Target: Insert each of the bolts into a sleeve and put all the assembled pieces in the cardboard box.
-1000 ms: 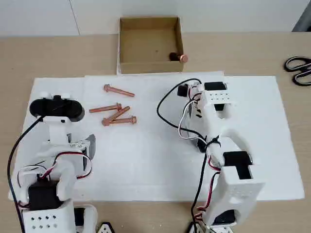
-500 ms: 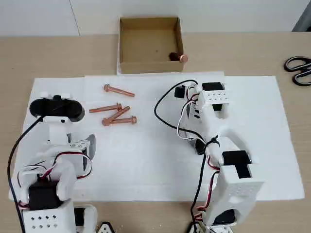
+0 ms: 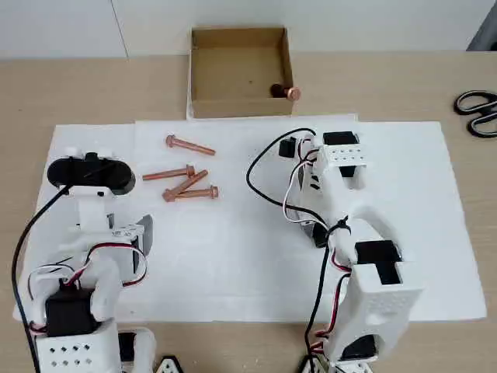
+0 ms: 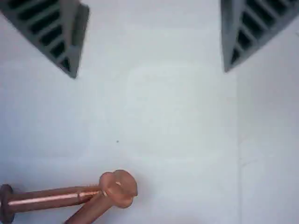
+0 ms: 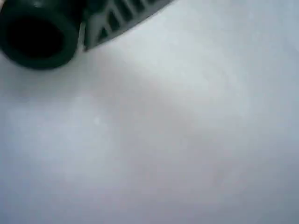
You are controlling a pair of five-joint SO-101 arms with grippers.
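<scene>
Left gripper (image 4: 149, 70): at 8 o'clock on the white paper (image 3: 233, 256), tips spread wide apart, nothing between them.
Right gripper (image 3: 349, 175): toward 2 o'clock from the sheet's middle, clamped on a black sleeve (image 5: 37, 39) held above the paper, open end toward the wrist camera.
Bolts (image 3: 186, 184): four copper ones loose on the paper at 10 o'clock; three lay bunched and touching, the fourth (image 3: 189, 145) apart on their 12 o'clock side.
Cardboard box (image 3: 239, 109): on the table (image 3: 78, 93) at the sheet's 12 o'clock edge.
Assembled piece (image 3: 286, 92): inside the box, at its 4 o'clock corner.
Scissors (image 3: 477, 111): on the table at 2 o'clock, off the paper.
</scene>
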